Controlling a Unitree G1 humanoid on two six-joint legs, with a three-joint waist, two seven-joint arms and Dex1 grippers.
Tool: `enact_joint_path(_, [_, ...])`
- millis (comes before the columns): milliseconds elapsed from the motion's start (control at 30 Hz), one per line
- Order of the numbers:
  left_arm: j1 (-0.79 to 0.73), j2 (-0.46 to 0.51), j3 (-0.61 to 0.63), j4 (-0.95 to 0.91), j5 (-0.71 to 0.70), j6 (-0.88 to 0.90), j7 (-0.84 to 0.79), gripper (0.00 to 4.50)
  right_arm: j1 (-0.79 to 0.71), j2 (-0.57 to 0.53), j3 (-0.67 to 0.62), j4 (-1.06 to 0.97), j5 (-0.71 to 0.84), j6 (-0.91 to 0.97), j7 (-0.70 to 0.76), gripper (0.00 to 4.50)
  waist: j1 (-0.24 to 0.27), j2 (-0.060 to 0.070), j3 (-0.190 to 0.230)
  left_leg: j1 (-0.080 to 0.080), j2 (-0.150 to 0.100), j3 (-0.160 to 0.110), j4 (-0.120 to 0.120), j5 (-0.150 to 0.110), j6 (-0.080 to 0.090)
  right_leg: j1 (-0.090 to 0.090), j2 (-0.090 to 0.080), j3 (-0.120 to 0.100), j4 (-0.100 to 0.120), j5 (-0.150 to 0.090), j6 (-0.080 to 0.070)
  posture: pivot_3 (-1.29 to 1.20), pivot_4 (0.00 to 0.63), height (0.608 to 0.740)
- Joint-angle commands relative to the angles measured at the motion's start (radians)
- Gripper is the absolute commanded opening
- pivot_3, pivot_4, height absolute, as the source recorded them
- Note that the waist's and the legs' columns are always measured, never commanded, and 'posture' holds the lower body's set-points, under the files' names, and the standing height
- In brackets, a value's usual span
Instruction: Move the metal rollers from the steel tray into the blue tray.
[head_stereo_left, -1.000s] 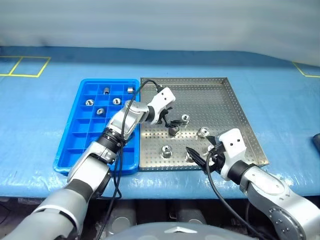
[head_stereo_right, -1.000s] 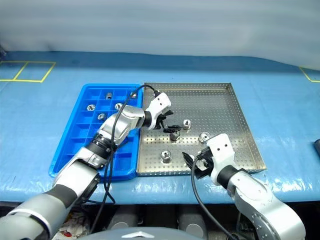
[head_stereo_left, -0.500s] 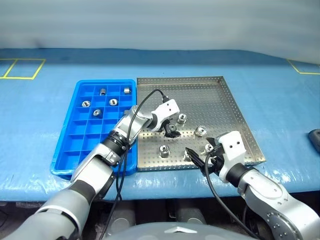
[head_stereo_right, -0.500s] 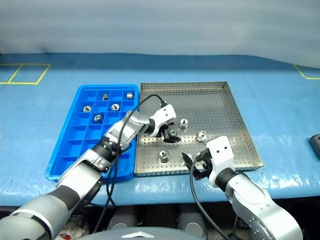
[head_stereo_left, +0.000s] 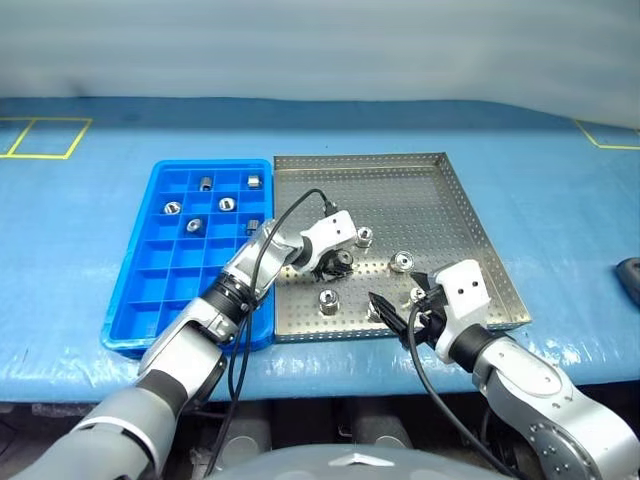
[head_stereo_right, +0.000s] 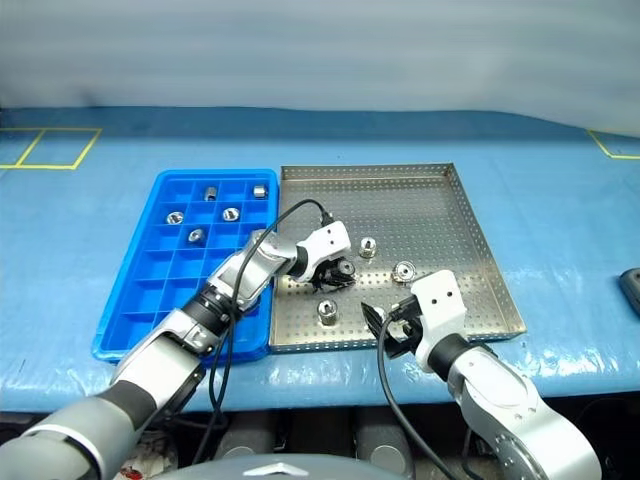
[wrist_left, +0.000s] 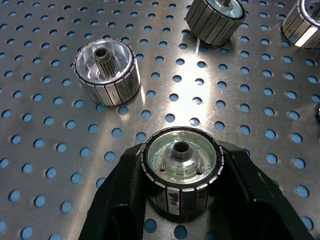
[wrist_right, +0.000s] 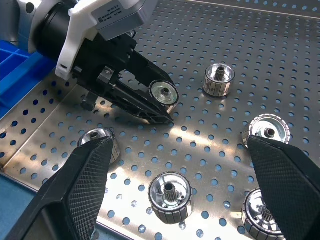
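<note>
Left pincer (head_stereo_left: 338, 264): I see it low over the middle of the steel tray (head_stereo_left: 450, 190), its black fingers (wrist_left: 127, 192) pressed against both sides of one roller.
Gripped roller (wrist_left: 182, 170): it stands on the perforated floor, short axis upright, hollow bore facing up toward my wrist camera, ribbed wall pinched between the fingers.
Right pincer (head_stereo_left: 400, 305): spread wide, hovering at the lower right of the frame over the tray's near edge, holding nothing.
Loose metal rollers: one (head_stereo_left: 328, 301) sits near the tray's lower rim, below the left pincer; one (head_stereo_left: 364, 237) is just right of that pincer; one (head_stereo_left: 401, 262) lies further right. All stand upright, bores up. More sit close under the right pincer (wrist_right: 170, 195).
Blue tray (head_stereo_left: 150, 300): at the left of the frame, long side touching the steel tray.
Rollers already in it: several in the upper compartments; at least two (head_stereo_left: 172, 208) stand upright, one (head_stereo_left: 205, 183) looks tipped on its side.
Worktop (head_stereo_left: 560, 200): covered in blue.
</note>
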Motion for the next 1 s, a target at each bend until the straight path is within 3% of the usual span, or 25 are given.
enact_joint_path(33, [0.002,0.003,0.090,-0.157,-0.070,0.066,0.001,1.71,-0.030,-0.003,0.002,-0.014,0.000,-0.019,0.013,4.50,0.001,0.000,0.000,0.000,0.000,0.000,0.000,0.000,0.000,0.000,0.000,0.000,0.000,0.000,0.000,-0.03,0.150,0.740])
enact_joint_path(233, [0.074,-0.016,0.280,-0.429,-0.170,0.183,0.138,1.71,-0.172,0.017,0.083,0.050,-0.013,-0.026,0.034,4.50,0.002,0.000,0.000,0.001,0.000,-0.003,0.001,0.000,0.000,0.000,0.000,0.002,0.000,0.001,0.002,0.01,0.150,0.740])
enact_joint_path(667, [0.333,0.024,0.576,-0.769,-0.110,0.213,0.579,1.71,-0.337,0.005,0.230,0.183,-0.058,-0.110,0.171,4.50,0.039,0.000,0.000,0.002,-0.001,-0.004,0.000,0.000,0.001,0.002,0.000,0.000,0.001,0.005,0.007,0.16,0.150,0.740])
enact_joint_path(1000, [0.510,-0.017,0.606,-0.840,0.007,0.200,0.837,1.71,-0.381,0.010,0.274,0.234,-0.068,-0.114,0.228,4.50,0.075,-0.001,0.000,0.001,-0.003,-0.005,0.000,0.000,0.001,0.002,-0.002,0.000,-0.001,0.005,0.007,0.24,0.150,0.740])
